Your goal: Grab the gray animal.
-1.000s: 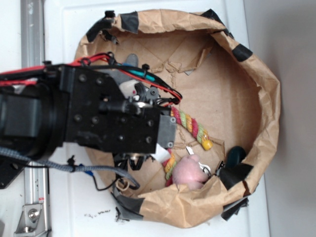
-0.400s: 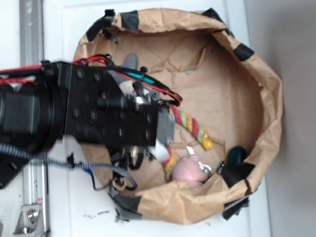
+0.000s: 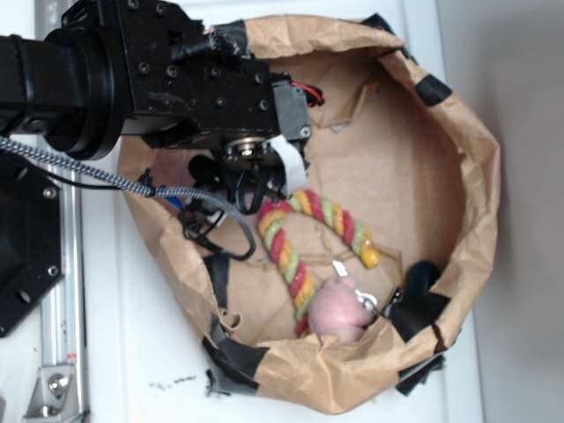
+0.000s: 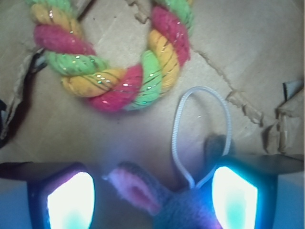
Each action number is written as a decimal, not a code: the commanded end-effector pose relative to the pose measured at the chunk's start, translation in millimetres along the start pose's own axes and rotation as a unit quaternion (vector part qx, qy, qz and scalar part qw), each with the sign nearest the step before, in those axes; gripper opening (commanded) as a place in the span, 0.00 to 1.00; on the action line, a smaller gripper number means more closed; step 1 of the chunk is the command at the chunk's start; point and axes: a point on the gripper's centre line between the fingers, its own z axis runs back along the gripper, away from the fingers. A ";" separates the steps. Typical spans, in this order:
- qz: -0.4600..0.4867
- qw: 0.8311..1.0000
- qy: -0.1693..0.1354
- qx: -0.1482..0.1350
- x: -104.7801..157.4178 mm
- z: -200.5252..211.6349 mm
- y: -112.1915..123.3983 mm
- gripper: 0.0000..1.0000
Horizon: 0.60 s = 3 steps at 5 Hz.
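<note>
A: In your exterior view, where is the gray animal?
B: Hidden; the arm covers the paper bag's (image 3: 458, 176) upper left.
A: And your wrist view?
B: The gray animal (image 4: 178, 210) sits between the end effector's (image 4: 152, 202) fingers (image 4: 70, 200), gripped, below the striped rope (image 4: 128, 71).
</note>
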 end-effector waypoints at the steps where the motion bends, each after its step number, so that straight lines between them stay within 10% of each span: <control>1: -0.011 1.000 0.014 0.016 13.0 -9.0 -4.9 1.00; 2: -0.009 0.999 0.030 0.025 14.3 -16.8 -1.9 1.00; 3: 0.000 0.994 0.084 0.066 4.9 -35.1 4.3 0.00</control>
